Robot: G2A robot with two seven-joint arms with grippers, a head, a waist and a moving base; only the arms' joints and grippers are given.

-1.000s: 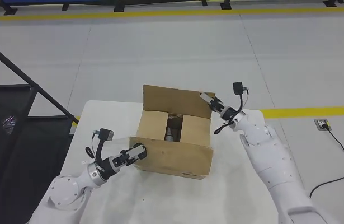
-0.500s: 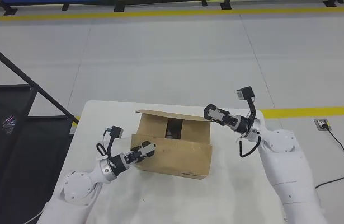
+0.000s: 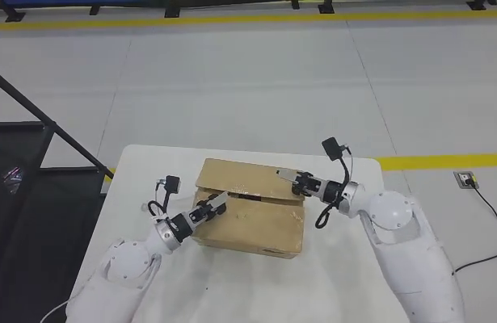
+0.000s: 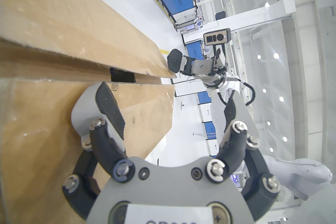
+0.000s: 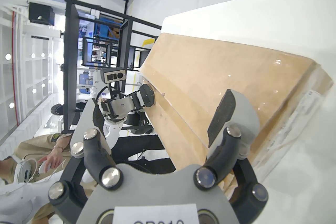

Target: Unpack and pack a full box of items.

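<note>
The left claw (image 4: 168, 104) is spread wide and holds nothing. One of its pads (image 4: 109, 107) lies against the near flap (image 3: 256, 207), or perhaps just above it, since the wrist view is too oblique to settle contact. The box (image 3: 256, 238) sits on the tabletop (image 3: 151, 165) about midway between the left and right edges and nearer the far edge than the near one; its near flap and far flap (image 3: 236, 173) are folded almost flat, with a narrow dark gap (image 3: 246, 194) between them; farther off, the right claw (image 3: 290, 178) is likewise wide apart and empty, low over the box's far right part, beside the far flap's free edge.

By my reckoning the box is plain corrugated card: stiff in its walls, light in itself but likely weighty if full; its flaps will tend to spring up, so they are best pressed near their free edges, one claw to each; for lifting, the sound hold is low on two opposite walls, never by a flap, which would bend or tear.
</note>
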